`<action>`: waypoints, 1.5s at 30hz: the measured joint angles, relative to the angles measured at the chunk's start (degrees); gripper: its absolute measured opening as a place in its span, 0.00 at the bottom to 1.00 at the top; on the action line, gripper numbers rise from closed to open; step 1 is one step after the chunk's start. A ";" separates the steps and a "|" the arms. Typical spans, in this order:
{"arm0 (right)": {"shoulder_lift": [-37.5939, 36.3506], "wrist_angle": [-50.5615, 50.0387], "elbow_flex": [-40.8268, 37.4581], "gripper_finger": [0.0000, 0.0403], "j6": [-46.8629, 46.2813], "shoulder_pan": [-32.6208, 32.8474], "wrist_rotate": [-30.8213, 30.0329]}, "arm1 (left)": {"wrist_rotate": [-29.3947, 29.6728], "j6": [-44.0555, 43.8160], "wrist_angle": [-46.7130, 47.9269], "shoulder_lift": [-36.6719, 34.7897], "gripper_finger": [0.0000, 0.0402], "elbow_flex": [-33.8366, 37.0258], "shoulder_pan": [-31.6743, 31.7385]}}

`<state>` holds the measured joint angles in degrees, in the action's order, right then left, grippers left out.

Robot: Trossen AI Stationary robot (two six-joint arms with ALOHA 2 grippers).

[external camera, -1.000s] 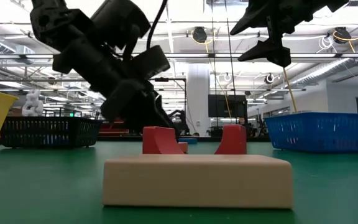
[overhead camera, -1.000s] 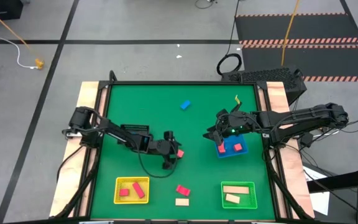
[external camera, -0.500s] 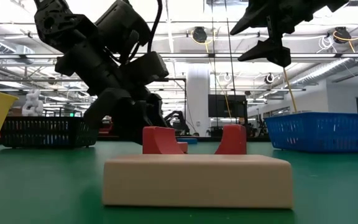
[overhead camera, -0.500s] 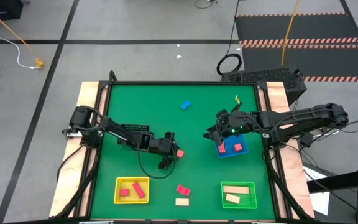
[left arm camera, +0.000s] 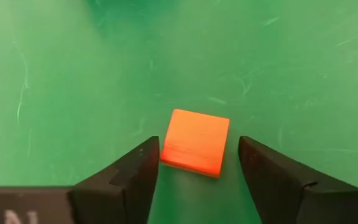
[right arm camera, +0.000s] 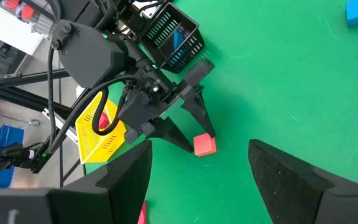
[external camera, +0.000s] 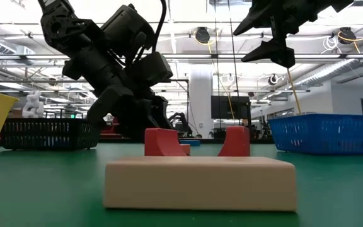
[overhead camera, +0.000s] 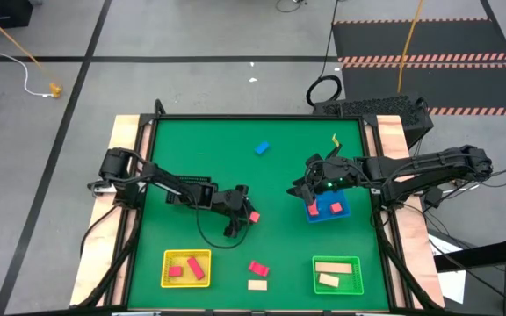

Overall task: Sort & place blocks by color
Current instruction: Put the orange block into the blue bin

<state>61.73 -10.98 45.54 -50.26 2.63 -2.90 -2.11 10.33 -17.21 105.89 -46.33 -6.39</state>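
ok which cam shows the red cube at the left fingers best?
Left wrist view: the red cube fills the middle, between the open left gripper. High view and right wrist view show it small; in the low view I cannot pick it out.

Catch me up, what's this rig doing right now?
Sorting blocks by colour into trays. The left gripper is open and straddling a red block on the green table, not yet closed on it. The right gripper is open above the blue tray, which holds two red blocks. The yellow tray has two red blocks, the green tray two cream ones.
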 joint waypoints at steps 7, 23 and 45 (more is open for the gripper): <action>0.00 0.00 0.00 0.64 0.00 -0.02 0.00 | -0.02 -0.26 0.55 0.00 0.33 0.02 0.00; 0.00 0.00 0.00 0.64 0.01 -0.01 -0.02 | 4.79 -1.57 -4.06 0.00 0.34 0.04 0.00; -0.02 0.05 0.00 0.64 -7.63 -0.02 -0.09 | 24.32 4.56 -31.39 0.00 0.35 0.04 0.00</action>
<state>61.71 -10.94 45.54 -57.89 2.61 -2.99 22.22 14.88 -48.61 105.89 -46.28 -6.39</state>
